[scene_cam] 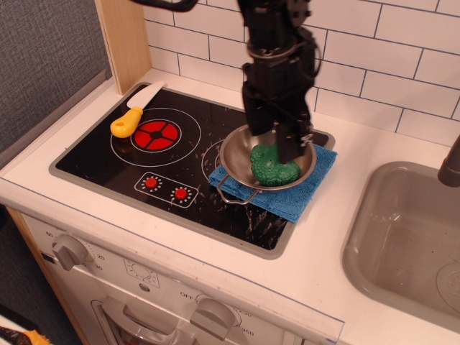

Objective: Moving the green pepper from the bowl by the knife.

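White tile backs the black stovetop (pixel 180 154) on my screen. I see the green pepper (pixel 273 167) lying inside the bowl (pixel 237 154), which sits on a blue cloth (pixel 302 198). My gripper (pixel 279 136) hangs just above the pepper, fingers spread, gripping nothing. The knife (pixel 135 110) lies well apart at the far left burner.

Black robot arm (pixel 277 43), blocky matte housing, silvery ring band around the wrist, dark cables looping beside the upper body, two long flat black fingers (pixel 290 140), glossy plastic highlights
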